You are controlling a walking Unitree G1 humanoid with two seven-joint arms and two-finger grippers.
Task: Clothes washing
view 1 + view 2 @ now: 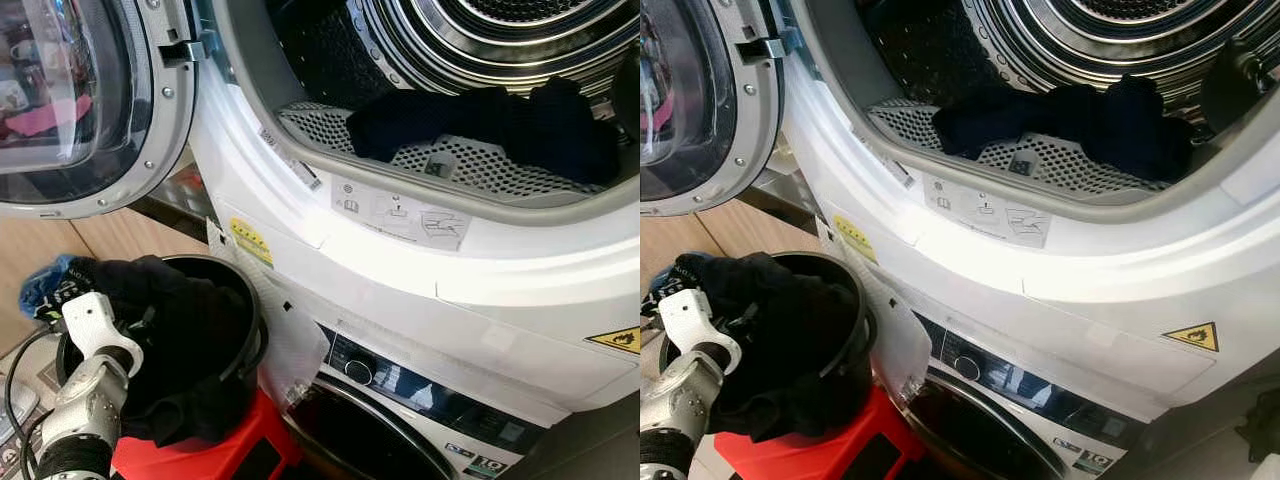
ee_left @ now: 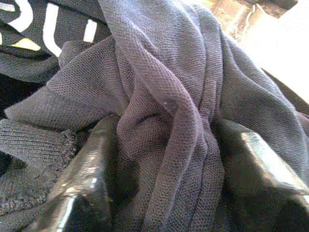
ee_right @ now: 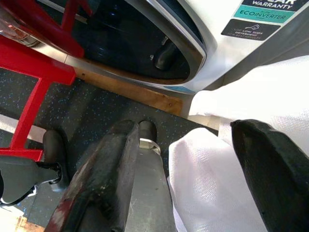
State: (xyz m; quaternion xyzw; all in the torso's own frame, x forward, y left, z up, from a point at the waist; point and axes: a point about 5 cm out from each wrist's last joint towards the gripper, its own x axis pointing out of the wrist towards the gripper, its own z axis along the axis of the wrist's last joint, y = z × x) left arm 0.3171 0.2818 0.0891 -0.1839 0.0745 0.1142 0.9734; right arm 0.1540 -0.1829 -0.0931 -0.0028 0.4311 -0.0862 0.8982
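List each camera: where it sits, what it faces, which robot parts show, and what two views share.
Left eye, head: upper drum, dark garment, black bucket; left arm.
Right eye, head: same scene, shared with the left eye.
Left wrist: along left gripper, fingers around dark cloth.
Right wrist: down past open right gripper at floor, red stool, lower door.

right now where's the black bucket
In the eye views the black bucket sits low on the robot's left on a red stool, beside the lower washer door, stuffed with dark clothes.
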